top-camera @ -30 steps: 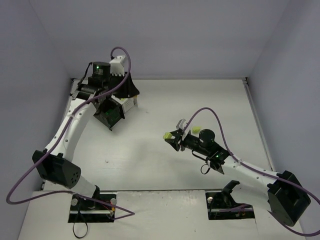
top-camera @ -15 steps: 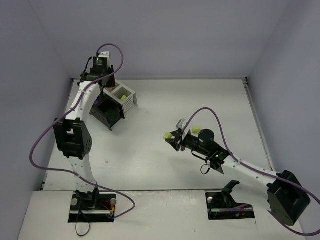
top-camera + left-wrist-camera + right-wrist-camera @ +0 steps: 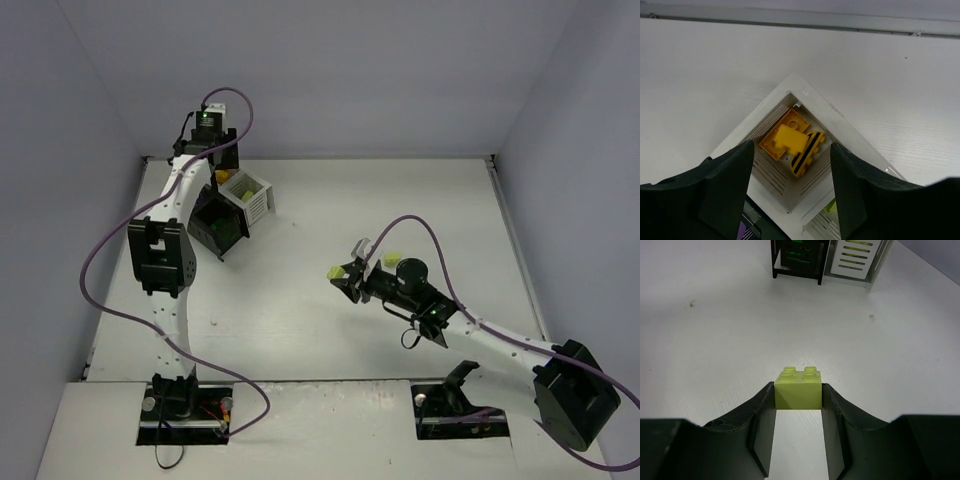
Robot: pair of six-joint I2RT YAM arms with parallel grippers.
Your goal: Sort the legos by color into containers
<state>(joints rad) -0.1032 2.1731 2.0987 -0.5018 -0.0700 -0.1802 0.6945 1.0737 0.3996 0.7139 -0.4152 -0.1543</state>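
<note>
The containers are joined slatted bins at the back left. My left gripper hangs open and empty above a white bin holding orange-yellow legos. Its fingers stand wide on either side of it. The neighbouring white bin shows a lime lego, and a black bin shows purple. My right gripper is shut on a lime-green lego, held low over the table's middle. The bins show far ahead in the right wrist view.
Another lime-green lego lies on the table just behind my right gripper. Walls close the table at the back and both sides. A purple cable loops beside each arm.
My left arm has folded upright and its gripper has come down over a white bin. The right arm and its lime lego have not moved.
</note>
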